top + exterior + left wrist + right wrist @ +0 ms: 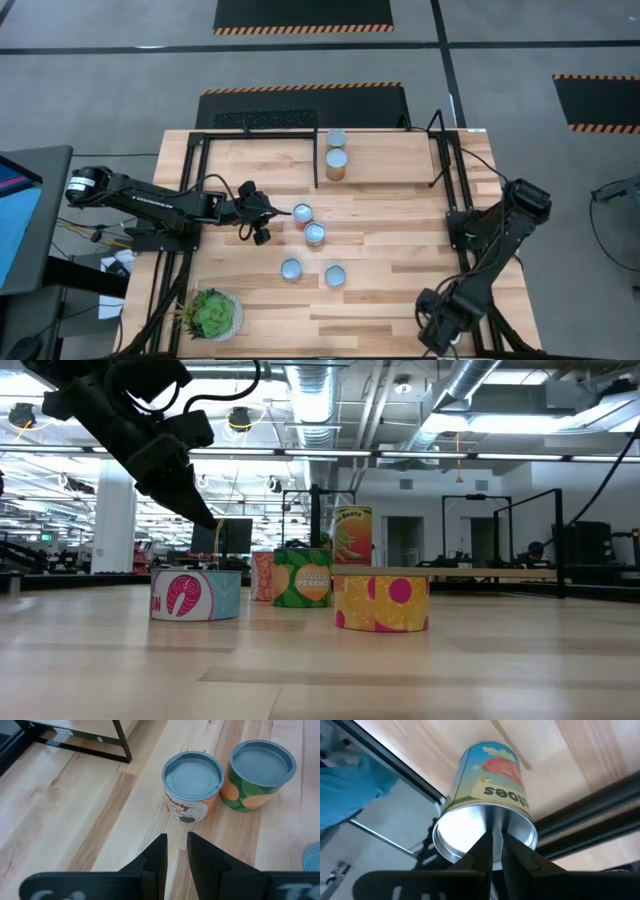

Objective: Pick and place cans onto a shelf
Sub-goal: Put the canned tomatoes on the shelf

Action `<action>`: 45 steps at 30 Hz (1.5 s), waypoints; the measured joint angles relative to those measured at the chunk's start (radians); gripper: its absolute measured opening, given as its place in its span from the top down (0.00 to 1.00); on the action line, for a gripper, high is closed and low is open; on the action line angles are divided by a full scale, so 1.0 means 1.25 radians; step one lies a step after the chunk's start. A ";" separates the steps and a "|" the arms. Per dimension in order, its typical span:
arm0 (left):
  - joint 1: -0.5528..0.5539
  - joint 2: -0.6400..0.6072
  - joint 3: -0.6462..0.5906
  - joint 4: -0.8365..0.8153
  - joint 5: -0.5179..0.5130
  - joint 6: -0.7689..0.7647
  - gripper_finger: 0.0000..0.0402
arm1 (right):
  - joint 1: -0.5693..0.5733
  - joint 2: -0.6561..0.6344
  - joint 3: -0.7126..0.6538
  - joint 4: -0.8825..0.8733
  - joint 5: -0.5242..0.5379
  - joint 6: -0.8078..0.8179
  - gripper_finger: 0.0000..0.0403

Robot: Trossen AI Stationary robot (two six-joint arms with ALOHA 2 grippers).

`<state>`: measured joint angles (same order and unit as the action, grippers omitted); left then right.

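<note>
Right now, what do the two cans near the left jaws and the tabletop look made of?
Orange-labelled can and green-and-orange can: matte grey-blue tops, likely plastic lids; glossy printed labels hide the bodies, probably metal. Tabletop: light wood planks with visible grain and seams, satin finish.

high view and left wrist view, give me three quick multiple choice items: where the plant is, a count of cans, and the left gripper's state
1. The plant stands: A at the middle of the table; B near the corner on the left arm's side; C on the right arm's side.
2. Cans on the bare table, off the shelf: A two; B four; C six.
3. The left gripper: A grips a can; B grips the plant; C holds nothing.
Key: B, it sits by that corner; B, four tops show there; C, nothing lies between its fingers.
</note>
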<state>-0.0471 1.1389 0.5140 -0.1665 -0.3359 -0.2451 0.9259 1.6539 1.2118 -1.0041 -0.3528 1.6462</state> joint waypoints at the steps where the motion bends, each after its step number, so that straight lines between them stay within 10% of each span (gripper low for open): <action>1: 0.000 0.000 0.000 0.000 0.000 0.000 0.84 | -0.010 0.000 0.000 -0.006 0.009 -0.017 0.84; 28: 0.000 0.000 0.000 -0.001 0.034 0.001 0.84 | -0.517 -0.002 0.002 -0.084 0.262 -0.765 0.84; 45: 0.000 0.000 0.000 -0.001 0.033 0.046 0.84 | -0.907 0.001 0.000 0.112 0.354 -1.258 0.84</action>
<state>-0.0471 1.1389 0.5140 -0.1672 -0.2951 -0.1874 -0.2075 1.6550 1.2116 -0.8639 0.0891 0.0736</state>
